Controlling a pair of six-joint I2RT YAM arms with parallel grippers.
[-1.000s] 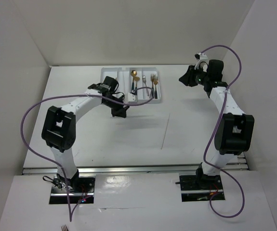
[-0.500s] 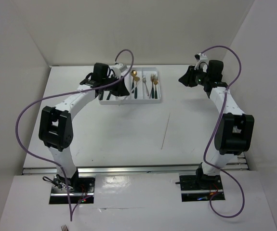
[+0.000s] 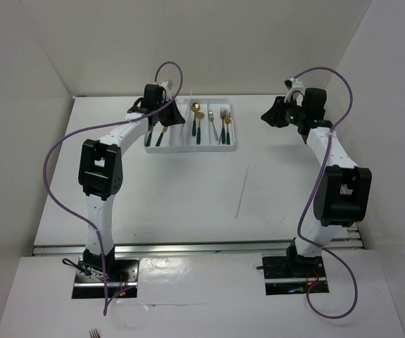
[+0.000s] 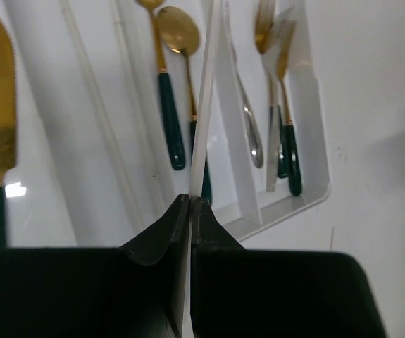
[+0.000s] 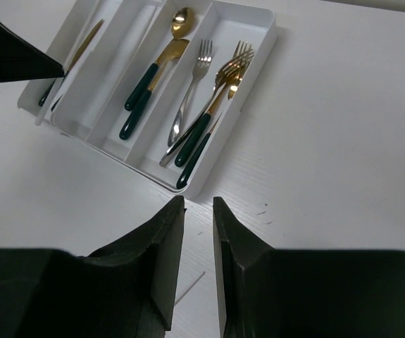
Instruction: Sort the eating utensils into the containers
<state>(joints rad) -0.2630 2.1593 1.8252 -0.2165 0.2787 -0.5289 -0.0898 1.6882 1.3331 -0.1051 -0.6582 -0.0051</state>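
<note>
white table [image 3: 188, 204], left end effector [image 4: 189, 201] pinching pale stick [image 4: 206, 105] above tray [image 3: 178, 139]

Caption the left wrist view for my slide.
Left end effector pinching a pale stick above a white tray of gold cutlery.

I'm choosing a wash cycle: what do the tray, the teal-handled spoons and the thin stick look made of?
Tray: probably white plastic, smooth with thin moulded walls.
Teal-handled spoons: shiny gold-toned metal bowls; glossy dark teal handles, perhaps coated or resin.
Thin pale stick: whitish, slightly translucent, likely plastic, though wood is possible.
</note>
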